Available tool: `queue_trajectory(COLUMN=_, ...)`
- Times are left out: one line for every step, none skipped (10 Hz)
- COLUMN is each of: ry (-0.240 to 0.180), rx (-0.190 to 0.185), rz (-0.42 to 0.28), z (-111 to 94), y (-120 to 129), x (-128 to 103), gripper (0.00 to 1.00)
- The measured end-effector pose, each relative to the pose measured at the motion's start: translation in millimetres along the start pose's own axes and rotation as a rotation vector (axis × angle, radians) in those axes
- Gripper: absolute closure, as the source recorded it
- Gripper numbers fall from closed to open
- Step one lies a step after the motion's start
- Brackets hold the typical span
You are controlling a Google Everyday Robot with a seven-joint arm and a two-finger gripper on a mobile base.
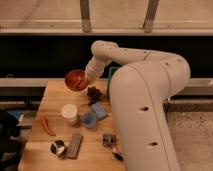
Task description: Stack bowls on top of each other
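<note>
At the far edge of the table (52, 97), about twelve o'clock, the gripper (90, 78) is pinched tight on the right-hand rim of the red bowl (75, 80). The bowl is held tilted, its mouth turned toward the camera.

Finding: the dark bowl is not visible. It may sit behind the arm (147, 105) on the three o'clock side, but that cannot be confirmed.

Recommendations:
- Level the red bowl before you travel, since a rim pinch lets it swing.
- Carry it high enough to pass the white cup (69, 113) and the blue cup (89, 119), which stand toward six o'clock of it.
- Centre it over the other bowl, lower until the two nest, and only then let go.
- Do not drop it from height; a one-sided landing would leave it cocked.
</note>
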Motion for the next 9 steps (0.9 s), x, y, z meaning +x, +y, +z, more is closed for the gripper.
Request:
queue_trajectory(ry=-0.014, rx=0.007, rz=0.020, z=-9.1, y=-9.0, x=4.4, gripper=1.00)
queue_trajectory(ry=-0.033, rx=0.017, rz=0.046, z=-20.3, y=-20.5, x=8.8, gripper=1.00)
queue_trajectory(ry=-0.051, rx=0.026, rz=0.070, z=-29.7, y=-27.6, x=11.7, gripper=1.00)
queue_trajectory(ry=-0.058, rx=0.031, rz=0.082, z=-33.6, y=-29.3, x=13.8, gripper=1.00)
queue_trajectory(ry=-0.059, rx=0.042, rz=0.105, z=-34.5, y=-29.3, x=16.9, gripper=1.00)
queue_trajectory(ry=-0.059, rx=0.053, rz=0.131, z=-36.9, y=-32.1, x=21.5, gripper=1.00)
queue_trajectory(ry=-0.061, rx=0.062, rz=0.156, z=-40.9, y=-38.3, x=26.4, gripper=1.00)
queue_trajectory(ry=-0.062, rx=0.079, rz=0.195, z=-48.8, y=-52.5, x=37.3, gripper=1.00)
queue_trajectory(ry=-0.064, rx=0.089, rz=0.230, z=-58.2, y=-67.7, x=48.2, gripper=1.00)
